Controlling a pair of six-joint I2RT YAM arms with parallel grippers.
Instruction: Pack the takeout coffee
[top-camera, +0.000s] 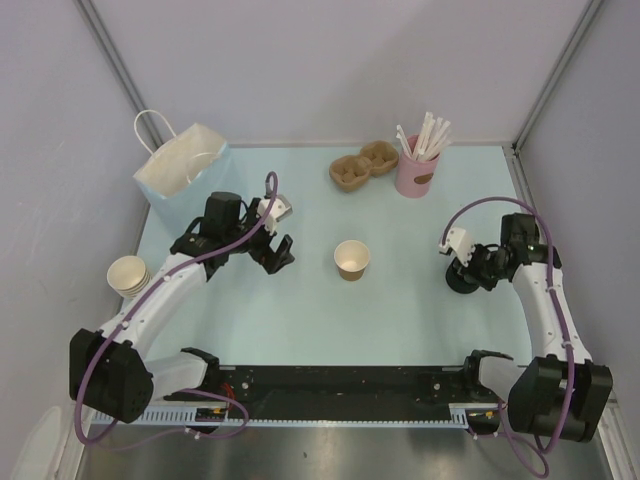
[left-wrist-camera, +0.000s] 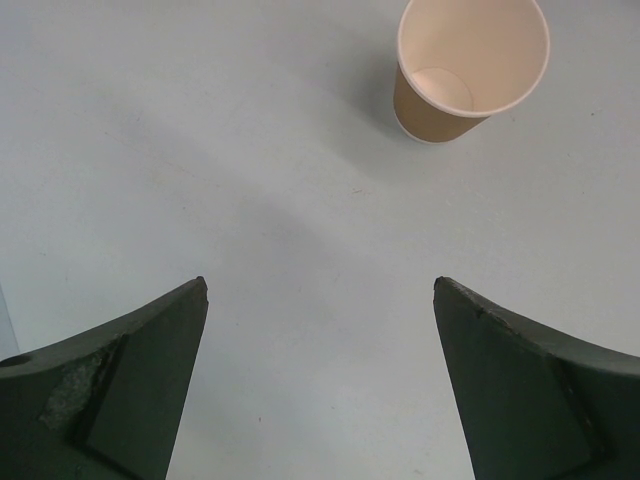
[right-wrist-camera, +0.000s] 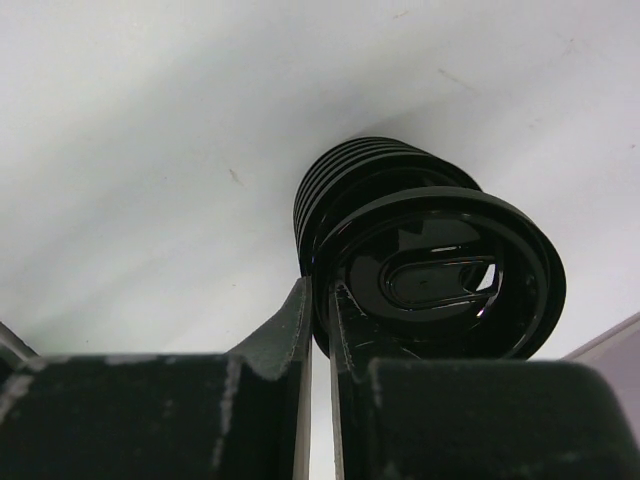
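Note:
The takeout coffee cup (top-camera: 351, 259), small, tan paper with a cream inside, stands upright and open-topped mid-table; the left wrist view shows it (left-wrist-camera: 470, 70) at the top right. My left gripper (top-camera: 275, 250) hovers just left of it, open, with only bare table between its fingers (left-wrist-camera: 320, 285). At the right, a stack of black plastic lids (top-camera: 462, 278) sits on the table. My right gripper (top-camera: 466, 268) is at that stack. In the right wrist view its jaws (right-wrist-camera: 320, 290) pinch the rim of the top black lid (right-wrist-camera: 440, 275), which tilts above the ribbed stack (right-wrist-camera: 345, 180).
A white and light-blue paper bag (top-camera: 185, 170) stands at the back left. A stack of lidless tan cups (top-camera: 128, 275) lies by the left arm. A brown pulp cup carrier (top-camera: 364, 165) and a pink cup of white straws (top-camera: 418, 165) stand at the back.

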